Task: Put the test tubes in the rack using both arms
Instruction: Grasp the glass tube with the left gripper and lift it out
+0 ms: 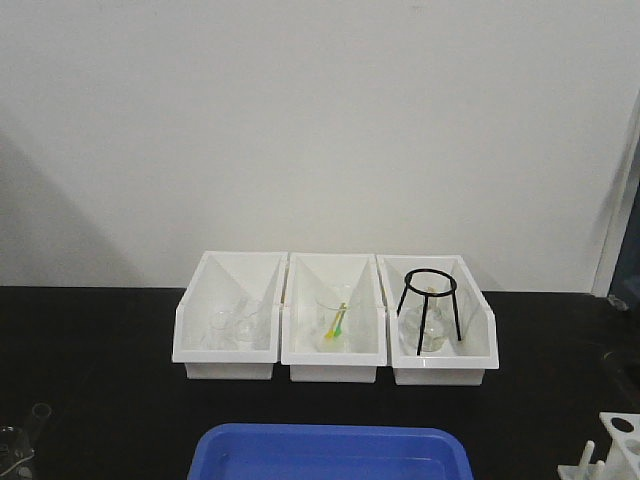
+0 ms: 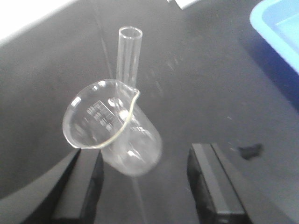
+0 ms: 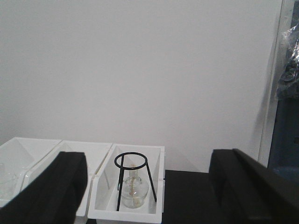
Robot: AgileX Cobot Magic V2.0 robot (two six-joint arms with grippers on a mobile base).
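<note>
In the left wrist view one clear test tube (image 2: 129, 53) stands up out of a squat glass beaker (image 2: 114, 128), leaning at its spout, on the black table. My left gripper (image 2: 147, 186) is open. Its black fingers (image 2: 79, 186) stand just short of the beaker, one to each side, and hold nothing. The white rack (image 1: 620, 445) shows only in part at the bottom right corner of the front view. My right gripper (image 3: 149, 191) is open and empty, held up and facing the bins. Neither arm shows in the front view.
Three white open-fronted bins (image 1: 335, 372) stand in a row by the wall. The right bin holds a black tripod (image 1: 430, 300) over a glass flask (image 3: 134, 191). A blue tray (image 1: 335, 450) lies at the front, and its corner (image 2: 280, 28) is right of the beaker.
</note>
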